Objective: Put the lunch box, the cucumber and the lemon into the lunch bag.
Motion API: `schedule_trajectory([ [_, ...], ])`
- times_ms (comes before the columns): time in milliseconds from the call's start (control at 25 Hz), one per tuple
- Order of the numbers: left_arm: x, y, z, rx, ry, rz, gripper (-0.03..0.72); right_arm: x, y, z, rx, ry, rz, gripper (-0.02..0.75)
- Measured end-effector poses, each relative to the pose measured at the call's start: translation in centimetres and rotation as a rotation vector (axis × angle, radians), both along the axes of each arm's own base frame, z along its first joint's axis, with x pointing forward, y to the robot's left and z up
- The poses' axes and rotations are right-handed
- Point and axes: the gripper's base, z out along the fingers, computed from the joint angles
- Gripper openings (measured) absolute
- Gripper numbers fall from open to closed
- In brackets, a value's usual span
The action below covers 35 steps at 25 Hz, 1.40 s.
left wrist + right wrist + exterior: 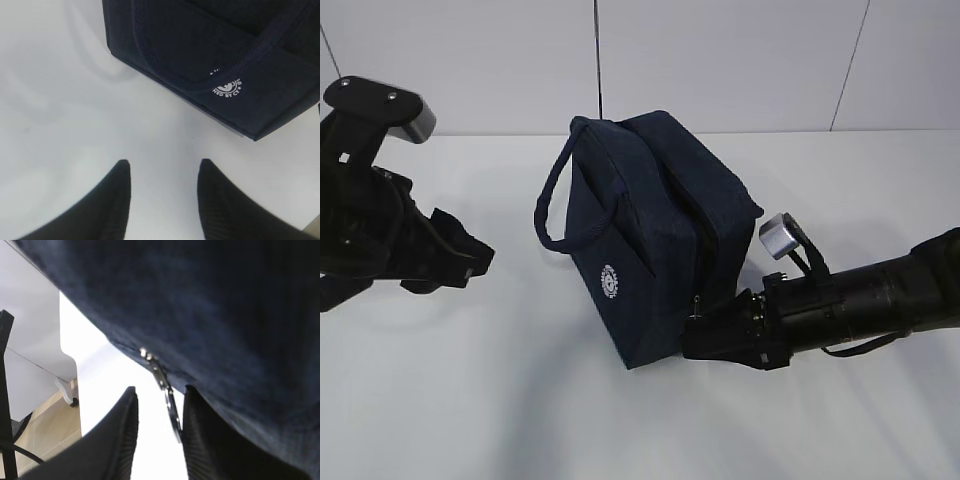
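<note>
Lunch bag (pixel 650 230): one dark navy fabric tote, standing on the white table (pixel 470 400) near its middle, zipper run closed along the top as far as can be seen.
Handling: judged soft and light; the cloth sides would give under a push, so the bag may slide or tip when its zipper is tugged. Best taken by the metal pull, or steadied by a handle.
Handles (pixel 560 190): two loops, one hanging down the logo side, the other only partly seen along the top.
Logo (pixel 228 89): one small round white mark on the side facing the left arm.
Ring pull (pixel 172 412): one metal ring at the bag's near lower corner, hanging between the right fingers.
Right gripper (pixel 159 427): at that corner of the bag, jaws narrowed around the ring; whether they already pinch it cannot be told.
Left gripper (pixel 162 192): well apart from the bag on its logo side, fingers spread, holding nothing.
Lunch box, cucumber, lemon: none in view; cannot tell whether they are inside.
Step in hand: judged to be working the zipper.
</note>
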Motion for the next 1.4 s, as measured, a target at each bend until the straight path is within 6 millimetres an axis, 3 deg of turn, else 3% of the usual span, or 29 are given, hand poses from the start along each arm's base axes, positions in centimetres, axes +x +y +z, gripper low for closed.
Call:
schedule_trajectory([
  [440, -0.08, 0.02, -0.07, 0.005, 0.011, -0.003, 0.302, 0.33, 0.00, 0.15, 0.019, 0.005, -0.041, 0.211],
  [680, -0.14, 0.03, -0.12, 0.008, 0.019, -0.005, 0.302, 0.36, 0.00, 0.16, 0.021, 0.007, -0.046, 0.005],
  [1400, -0.16, 0.03, -0.14, 0.009, 0.021, -0.005, 0.302, -0.50, 0.00, 0.29, 0.003, 0.205, -0.015, 0.000],
])
